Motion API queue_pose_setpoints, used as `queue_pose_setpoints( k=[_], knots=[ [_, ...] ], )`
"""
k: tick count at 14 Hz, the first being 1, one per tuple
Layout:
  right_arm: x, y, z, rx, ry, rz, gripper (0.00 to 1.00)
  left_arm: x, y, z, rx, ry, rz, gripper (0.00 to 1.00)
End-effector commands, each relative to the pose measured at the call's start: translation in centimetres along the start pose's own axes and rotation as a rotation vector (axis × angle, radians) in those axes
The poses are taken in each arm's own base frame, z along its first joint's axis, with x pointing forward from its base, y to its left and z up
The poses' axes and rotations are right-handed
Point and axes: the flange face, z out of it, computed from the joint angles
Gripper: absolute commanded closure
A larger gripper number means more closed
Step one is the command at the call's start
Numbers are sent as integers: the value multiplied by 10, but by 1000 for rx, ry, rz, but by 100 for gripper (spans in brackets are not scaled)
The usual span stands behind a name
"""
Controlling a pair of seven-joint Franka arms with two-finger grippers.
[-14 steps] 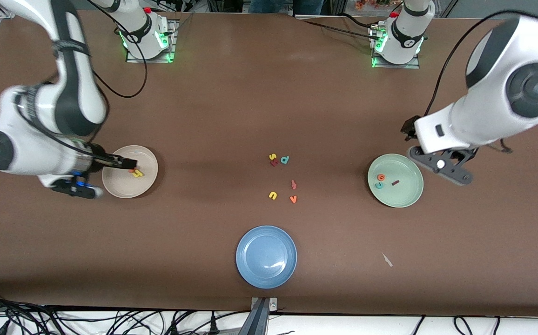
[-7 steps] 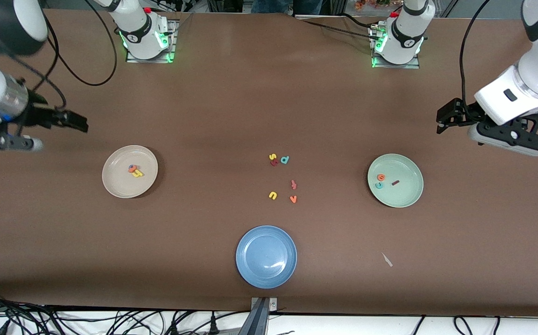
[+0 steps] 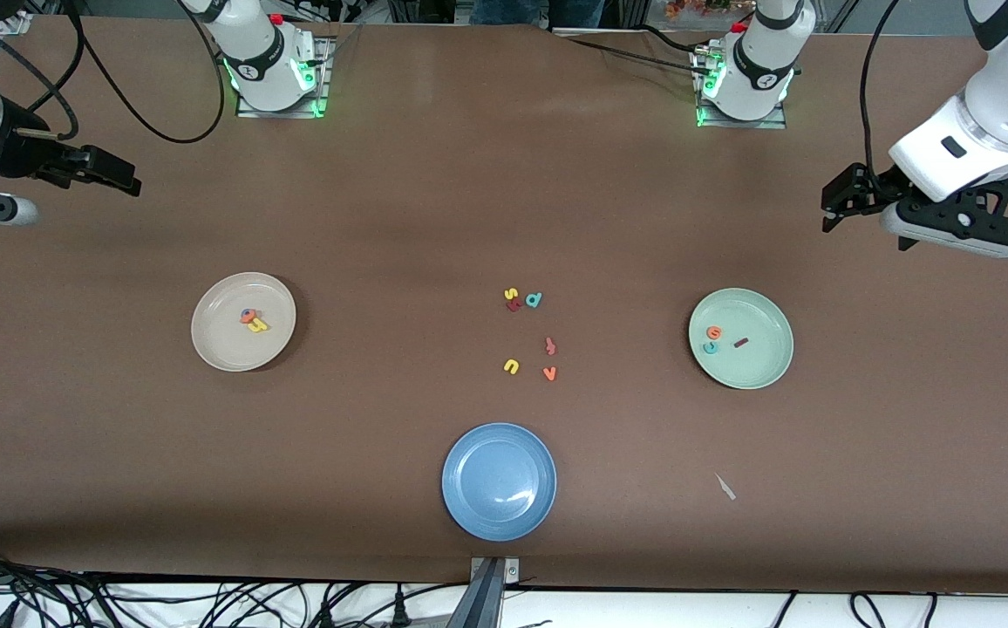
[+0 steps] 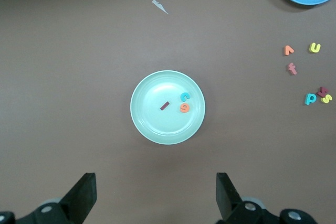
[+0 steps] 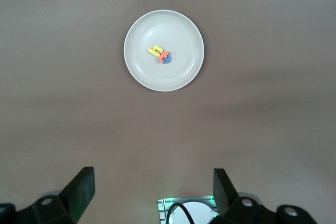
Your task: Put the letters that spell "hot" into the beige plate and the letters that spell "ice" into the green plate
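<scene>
The beige plate (image 3: 243, 321) lies toward the right arm's end of the table and it holds the yellow h (image 5: 154, 51), the orange t (image 5: 163, 57) and the blue o (image 5: 167, 59), all three touching in one small heap near its middle; the green plate (image 3: 740, 338) lies toward the left arm's end and it holds the dark red i (image 4: 165, 106), the teal c (image 4: 185, 96) and the orange e (image 4: 184, 108), the i a little apart from the other two; so, as I judge it, both words are already sorted and no step is left. The right gripper (image 3: 90, 167) hangs high over bare table near its own end, fingers spread wide and holding nothing; the left gripper (image 3: 848, 199) hangs the same way over bare table at its end, also spread and empty; each wrist camera looks down on its own plate, probably because the arms are pulled away to leave the plates free. The distractor letters (image 3: 530, 336) lie loose between the two plates, and the blue plate (image 3: 499, 481) lies nearer to the front camera with nothing in it.
</scene>
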Motion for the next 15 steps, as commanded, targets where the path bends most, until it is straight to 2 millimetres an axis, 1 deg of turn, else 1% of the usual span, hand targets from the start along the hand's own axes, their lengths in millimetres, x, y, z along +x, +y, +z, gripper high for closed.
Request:
queue_pose_setpoints(
  k=[1, 2, 3, 5, 7, 8, 9, 10, 15],
  knots=[
    [4, -11, -3, 11, -10, -14, 0, 2, -11, -2, 1, 10, -19, 0],
    [11, -14, -13, 5, 9, -14, 0, 1, -12, -2, 0, 7, -23, 0],
    [15, -18, -16, -8, 6, -18, 0, 1, -14, 0, 0, 3, -24, 0],
    [16, -20, -15, -29, 2, -18, 0, -5, -19, 3, -6, -44, -36, 0],
    [17, -20, -15, -30, 2, -21, 0, -7, -16, 3, -9, -64, -30, 0],
    [17, -19, -16, -29, 5, -17, 0, -5, -12, 2, -5, -60, -22, 0],
    [17, -19, -16, -27, 5, -19, 0, -4, -13, -4, 4, -49, -21, 0],
    [17, -19, -16, -28, 6, -20, 0, -4, -12, -5, 4, -46, -20, 0],
    [18, -17, -16, -25, 6, -30, 0, -1, -12, -3, 3, -47, -20, 0]
  ],
)
